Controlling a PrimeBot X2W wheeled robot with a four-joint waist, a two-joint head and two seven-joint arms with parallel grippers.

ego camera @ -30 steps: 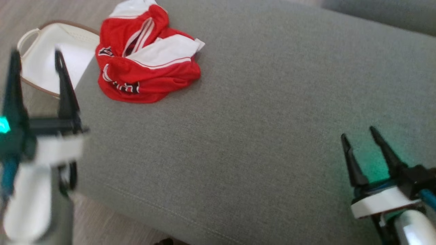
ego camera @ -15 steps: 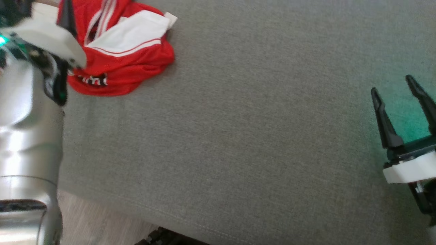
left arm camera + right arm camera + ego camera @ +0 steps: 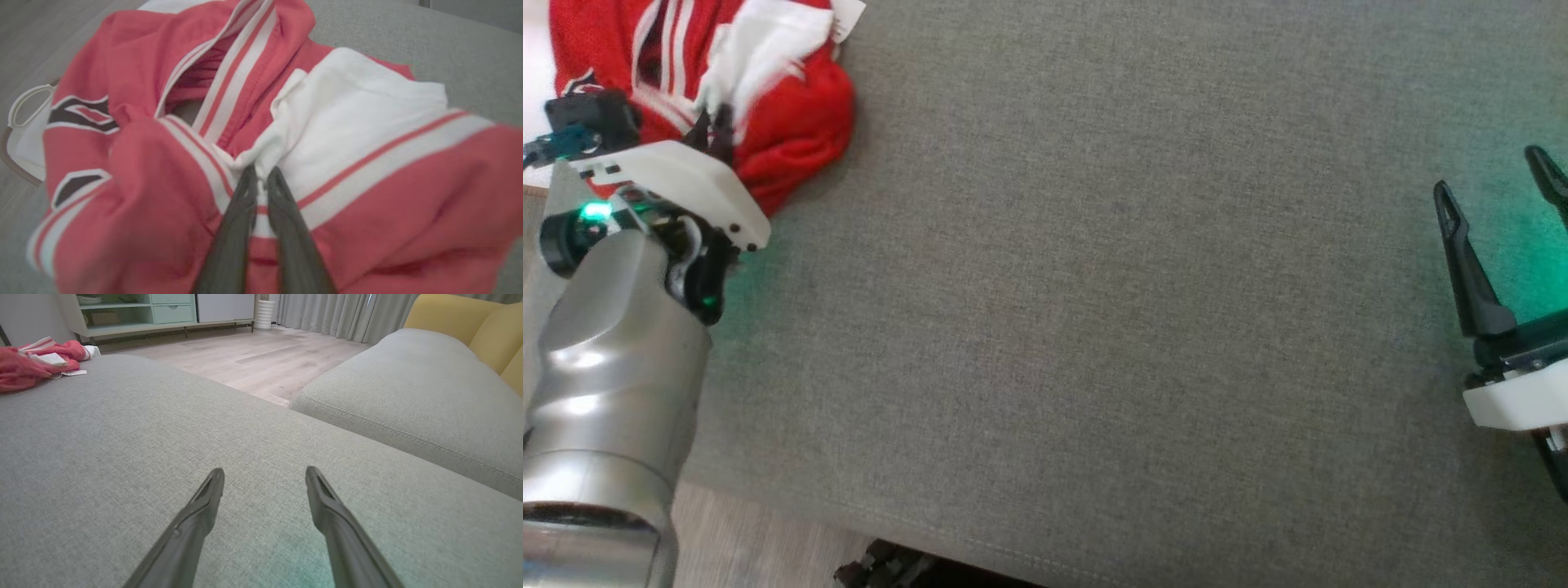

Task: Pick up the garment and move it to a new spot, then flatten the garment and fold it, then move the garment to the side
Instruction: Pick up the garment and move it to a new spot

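The left pincer is pinched shut on a white fold of the garment — a crumpled red heap with white panels and striped trim, no clear long axis — at the grey cushion's far left corner. The right pincer hovers open over the cushion's right side. A white basket stands beside that corner, contents hidden.

The garment is red with white panels, 2 white stripes along a hem, thin red piping, and black markings edged in white. The sofa cushion is plain grey weave. The left end effector and right end effector are dark. The floor is pale wood grain and the backrest is yellow.
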